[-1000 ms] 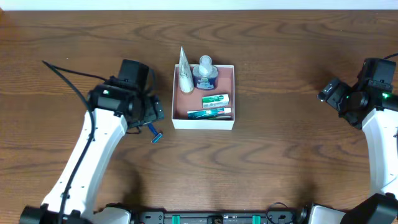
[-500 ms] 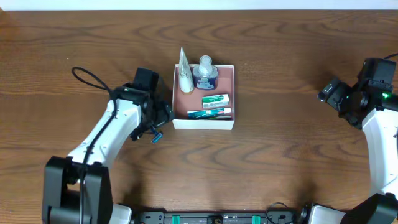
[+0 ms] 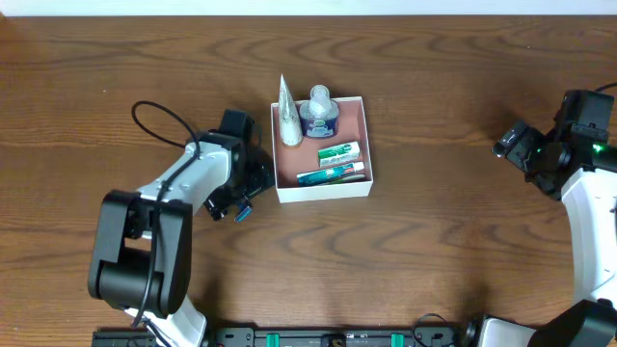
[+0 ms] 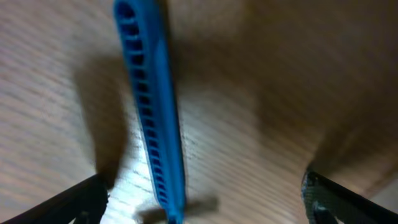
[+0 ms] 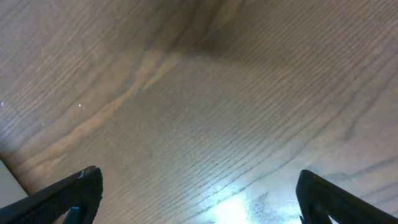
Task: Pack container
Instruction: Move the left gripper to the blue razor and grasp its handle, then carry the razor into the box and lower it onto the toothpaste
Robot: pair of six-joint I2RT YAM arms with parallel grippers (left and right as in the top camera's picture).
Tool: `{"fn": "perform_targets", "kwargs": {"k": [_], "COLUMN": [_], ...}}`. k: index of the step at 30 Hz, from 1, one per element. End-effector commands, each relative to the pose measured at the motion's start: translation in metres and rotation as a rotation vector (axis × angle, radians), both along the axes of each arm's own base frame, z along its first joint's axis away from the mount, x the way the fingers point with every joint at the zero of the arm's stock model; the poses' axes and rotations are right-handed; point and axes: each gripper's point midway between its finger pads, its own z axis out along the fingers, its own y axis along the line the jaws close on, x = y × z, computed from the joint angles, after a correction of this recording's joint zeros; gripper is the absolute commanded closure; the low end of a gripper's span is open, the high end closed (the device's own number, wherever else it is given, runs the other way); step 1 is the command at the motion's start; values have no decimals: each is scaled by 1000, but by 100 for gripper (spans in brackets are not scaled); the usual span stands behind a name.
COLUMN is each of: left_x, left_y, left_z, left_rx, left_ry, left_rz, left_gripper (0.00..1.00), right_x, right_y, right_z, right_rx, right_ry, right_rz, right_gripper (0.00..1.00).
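Observation:
The container [image 3: 326, 190], a shallow white box with a reddish floor, sits mid-table. It holds a white tube [image 3: 286, 118], a blue and white jar [image 3: 318, 116], a green box [image 3: 337, 151] and a long green pack [image 3: 331, 173]. A blue ribbed handle [image 3: 243, 210] lies on the wood just left of its front corner. My left gripper [image 3: 231, 198] hovers low over that handle [image 4: 149, 124], open [image 4: 205, 208], with the handle between the fingers and not clasped. My right gripper [image 3: 511, 145] is open [image 5: 199, 199] over bare wood at the far right.
The left arm's black cable [image 3: 154, 116] loops over the table left of the container. The left gripper's body stands close against the container's left wall. A pale wall edge runs along the table's far side.
The left arm has swung in toward the container and come down over the blue handle. The container has slid slightly right and turned a little. The right arm has not moved.

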Motion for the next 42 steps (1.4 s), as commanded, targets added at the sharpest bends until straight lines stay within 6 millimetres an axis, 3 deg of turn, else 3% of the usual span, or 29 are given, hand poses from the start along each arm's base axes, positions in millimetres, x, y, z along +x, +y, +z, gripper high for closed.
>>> {"fn": "perform_targets", "kwargs": {"k": [1,5,7,16,21,25,28,35,38,42], "left_x": [-4,-3,-3,-3,-1,6,16,24,17,5], "left_y": [7,13,15,15,15,14,12,2,-11,-44], "left_z": [-11,-12,-12,-12,-9,10,40,138,176,200], "left_rx": [7,8,7,8,5,-17,-26,-51,-59,-68], "left_ry": [37,40,39,40,29,-17,-97,-404,-533,-631], "left_rz": [31,51,58,58,15,-62,-158,-339,-418,-599], "left_gripper": [0,14,35,94,94,94,94,94,94,94], "right_x": [1,1,1,1,1,1,1,1,1,1], "right_y": [-4,-4,-4,-4,-4,-4,-4,-4,-4,-4], "right_z": [7,7,7,7,7,7,7,7,7,7], "right_rx": [-11,-11,-11,-11,-11,-11,-11,-11,-11,-11], "right_ry": [-17,-17,-17,-17,-17,-18,-18,-17,-17,-17], "right_rz": [-19,-19,-19,-19,-19,-19,-20,-19,-19,-19], "right_gripper": [1,1,1,1,1,1,1,1,1,1]}}
